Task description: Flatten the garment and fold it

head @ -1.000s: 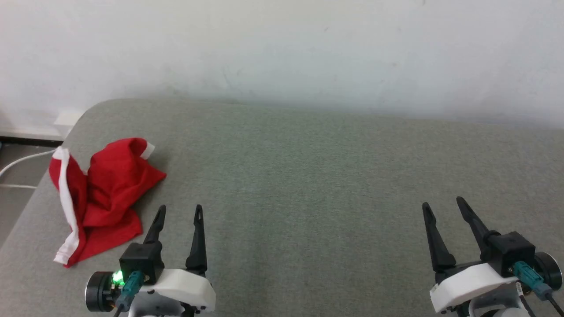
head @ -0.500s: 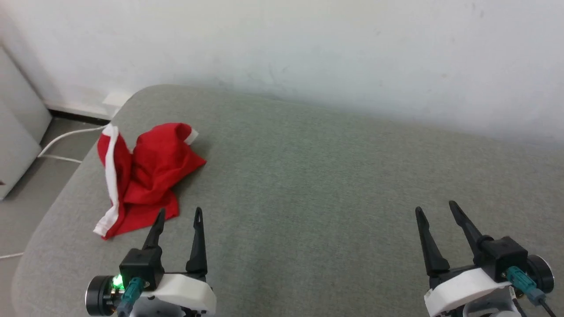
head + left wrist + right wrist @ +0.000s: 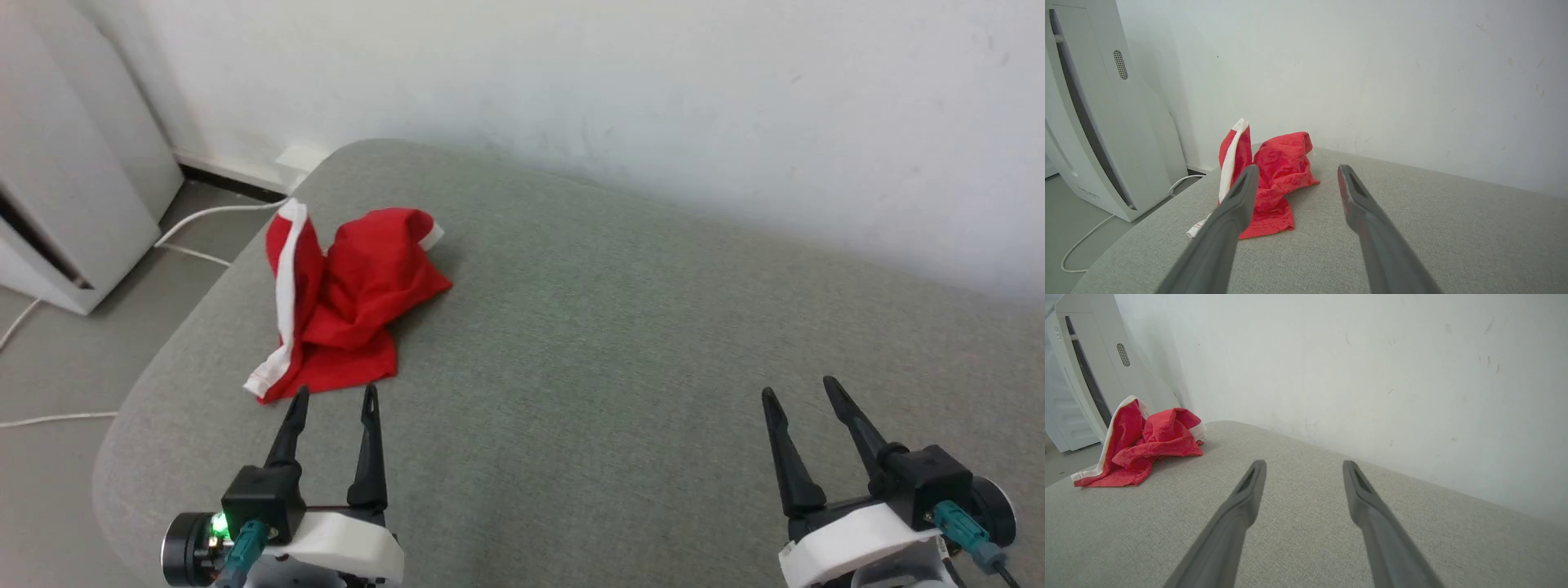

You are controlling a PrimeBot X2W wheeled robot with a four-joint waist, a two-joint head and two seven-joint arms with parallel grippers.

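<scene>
step in hand, by the look of it: reaching for the garment (image 3: 351, 302), with flattening and folding all yet to do. go in with the left jaws first, low and level over the grey surface (image 3: 620, 343), and pinch a single layer at the white-trimmed hem nearest their tips rather than stabbing into the middle of the heap. pick an edge, not a bunched fold, to open the cloth on the lift instead of dragging the whole lump. bring the right jaws across afterwards for a second corner, then pull apart to spread. mind the rounded edge of the surface just left of the heap: probably slippery cloth, easy to push off toward the floor and the white cable (image 3: 204, 216)

left jaws: spread wide, holding nothing. right jaws: likewise spread wide, nothing between them

garment: crumpled in a red heap with a white stripe standing up along one side, just ahead of the left jaws' tips and a little to their left, apparently not touching. in the left wrist view, partly hidden behind the left-hand finger. far off to the left of the right jaws, well apart, with bare surface between
</scene>
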